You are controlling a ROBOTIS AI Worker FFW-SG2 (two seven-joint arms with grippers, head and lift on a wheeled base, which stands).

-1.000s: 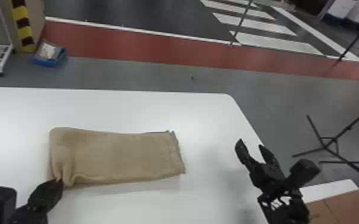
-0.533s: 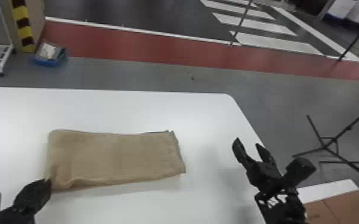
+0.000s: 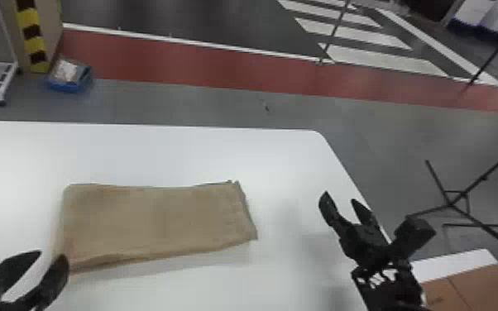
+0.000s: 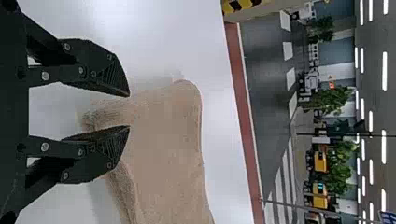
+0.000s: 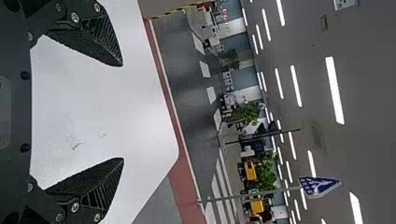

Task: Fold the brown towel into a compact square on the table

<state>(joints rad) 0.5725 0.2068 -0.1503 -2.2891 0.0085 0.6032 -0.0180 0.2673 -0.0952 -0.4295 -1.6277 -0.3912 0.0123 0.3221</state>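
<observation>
My left gripper [image 3: 53, 257] is at the near left corner of the brown towel [image 3: 153, 223], its fingers apart. The towel lies as a folded flat rectangle, longer from left to right, its near edge slightly raised in layers. In the left wrist view my left gripper [image 4: 129, 111] is open, with a corner of the towel [image 4: 163, 140] showing beyond and between its fingertips; whether they touch it I cannot tell. Well right of the towel, my right gripper [image 3: 340, 197] stands open near the table's right edge; in the right wrist view the right gripper [image 5: 123, 112] has nothing between its fingers.
The white table [image 3: 202, 153] ends at a rounded far right corner, with its right edge slanting under the right arm. A cardboard box [image 3: 467, 289] is at the lower right, and a black stand [image 3: 451, 202] stands on the floor beyond.
My left gripper has moved left and its fingers have opened, letting go of the towel. The towel's near left corner has flattened out. My right gripper has shifted slightly left.
</observation>
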